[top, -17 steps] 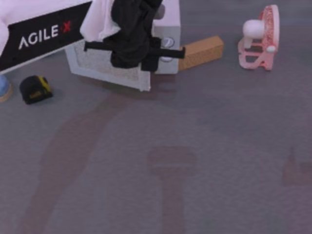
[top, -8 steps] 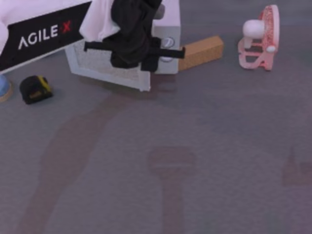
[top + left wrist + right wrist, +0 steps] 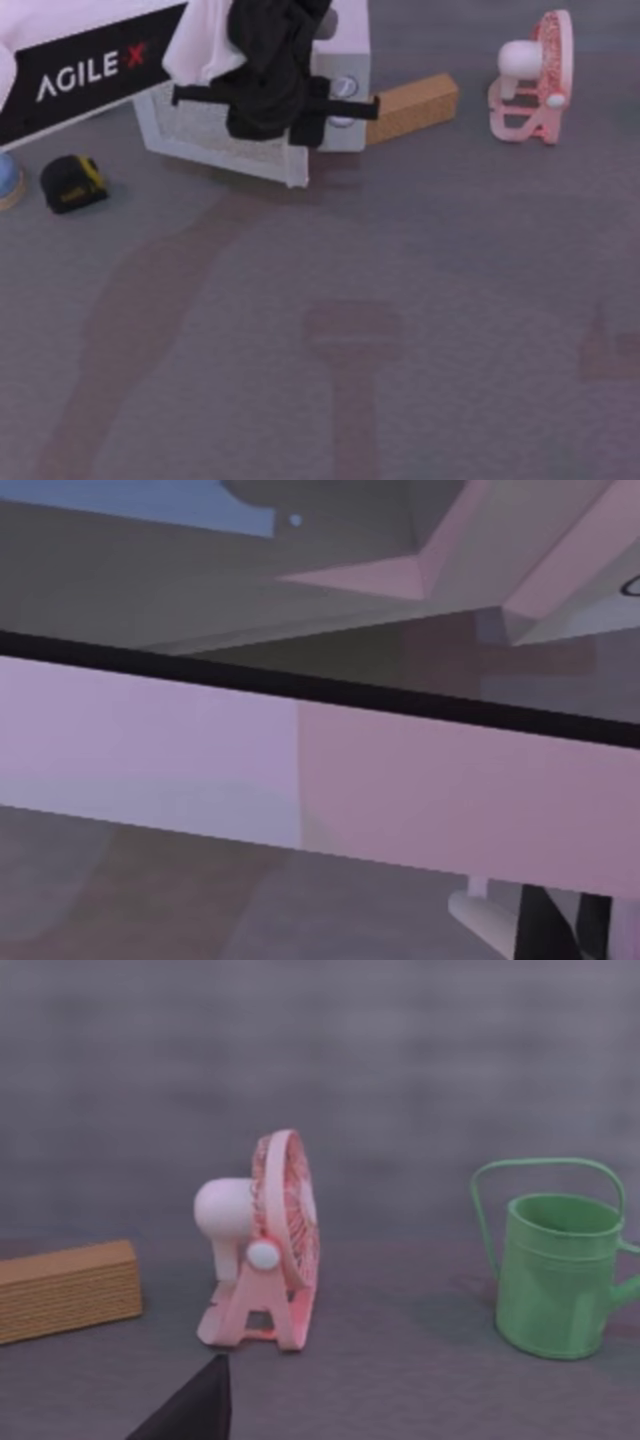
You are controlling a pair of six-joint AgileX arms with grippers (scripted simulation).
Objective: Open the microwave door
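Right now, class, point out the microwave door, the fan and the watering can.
microwave door (image 3: 215, 135): top view, its mesh window.
fan (image 3: 285, 1230): right wrist view, its pink grille.
watering can (image 3: 555, 1275): right wrist view, its green body.

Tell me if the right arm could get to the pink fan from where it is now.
Probably yes. In the right wrist view the pink fan stands in the open ahead, the wooden block and green watering can well off to either side.

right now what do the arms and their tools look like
The left arm has a white shell with a black panel carrying white AGILE lettering and a red X. Its wrist and tool are matte black, crossed by a thin black bar. Of the right arm, only a dark pointed tip of the tool appears in its wrist view.
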